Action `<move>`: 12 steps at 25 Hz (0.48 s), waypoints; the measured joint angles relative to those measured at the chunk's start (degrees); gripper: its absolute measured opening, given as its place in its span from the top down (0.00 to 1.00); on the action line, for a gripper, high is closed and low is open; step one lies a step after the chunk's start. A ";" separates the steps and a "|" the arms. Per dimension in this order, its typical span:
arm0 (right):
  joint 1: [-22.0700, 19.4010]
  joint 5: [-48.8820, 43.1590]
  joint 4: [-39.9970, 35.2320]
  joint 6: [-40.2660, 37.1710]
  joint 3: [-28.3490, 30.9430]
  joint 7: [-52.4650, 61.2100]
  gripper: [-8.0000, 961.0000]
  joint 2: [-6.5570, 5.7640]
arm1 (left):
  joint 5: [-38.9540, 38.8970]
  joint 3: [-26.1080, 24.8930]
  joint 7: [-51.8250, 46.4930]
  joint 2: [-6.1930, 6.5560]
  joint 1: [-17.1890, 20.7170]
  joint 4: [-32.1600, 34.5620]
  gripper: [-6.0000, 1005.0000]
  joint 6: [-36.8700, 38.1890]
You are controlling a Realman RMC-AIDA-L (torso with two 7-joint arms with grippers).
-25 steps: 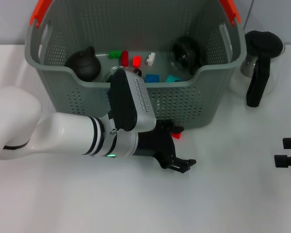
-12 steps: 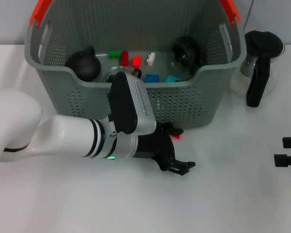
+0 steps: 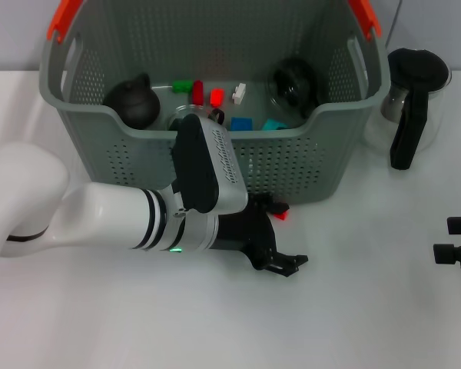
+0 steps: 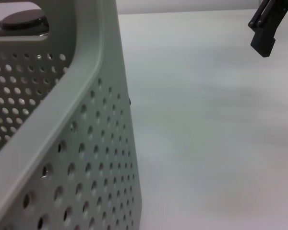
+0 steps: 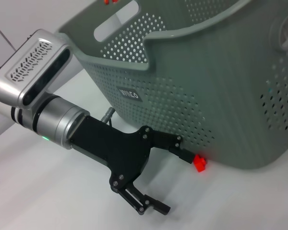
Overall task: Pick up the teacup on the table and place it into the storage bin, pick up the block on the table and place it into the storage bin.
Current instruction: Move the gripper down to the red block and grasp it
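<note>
almost nothing has shifted since a second ago: left pincer (image 3: 280,234) has crept a touch toward the bin's front wall, the red block (image 3: 280,213) sits where it sat.

left pincer low over the bench (image 3: 353,307), fingers spread wide; one finger tip just beside or touching the block, the other well out over bare bench. nothing pinched. block lies on the bench at the foot of the storage bin (image 3: 292,165), right against the wall.

step in hand, by my reading: block pick-up, pincer lining up. next move calls for bringing the fingers to either side of the block and closing; the bin wall leaves little room behind it.

no teacup seen on the bench. inside the bin: dark teapot (image 3: 132,100), dark round glassy item (image 3: 293,83), small coloured blocks (image 3: 217,98).

dark-handled glass jug (image 3: 409,104) stands on the bench beside the bin. right pincer (image 3: 455,240) parked at the bench's right edge, fingers apart.
</note>
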 joint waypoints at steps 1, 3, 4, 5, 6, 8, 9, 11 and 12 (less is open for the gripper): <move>0.00 -0.02 0.00 0.08 -0.03 0.00 0.02 0.00 | -0.01 0.02 -0.05 0.00 -0.03 0.00 0.07 0.04; 0.00 -0.08 0.00 0.23 -0.14 0.00 0.02 0.00 | -0.01 0.08 -0.25 0.01 -0.09 0.16 0.07 1.18; 0.02 -0.10 0.00 0.30 -0.20 0.00 0.02 0.00 | -0.01 0.02 -0.36 0.00 -0.07 0.42 0.07 2.30; 0.04 -0.11 0.00 0.34 -0.26 0.00 0.02 0.00 | -0.01 -0.30 -0.56 0.02 -0.01 0.75 0.07 3.76; 0.13 -0.13 0.00 0.34 -0.33 0.00 0.02 0.00 | -0.01 -0.69 -0.87 0.07 0.06 1.14 0.07 5.49; 0.33 -0.18 0.00 0.27 -0.42 0.00 0.02 0.00 | 0.04 -1.47 -2.31 0.37 0.12 2.14 0.07 9.93; 0.45 -0.19 0.00 0.14 -0.48 0.00 0.02 0.00 | 0.20 -1.98 -3.51 0.58 0.11 2.87 0.07 12.84; 0.67 -0.21 0.00 -0.01 -0.66 -0.01 0.02 0.00 | 0.52 -2.68 -5.11 0.92 0.15 4.06 0.07 18.51; 0.76 -0.23 0.00 -0.03 -0.78 -0.06 0.02 0.01 | 0.60 -2.98 -5.59 1.06 0.18 4.41 0.07 21.36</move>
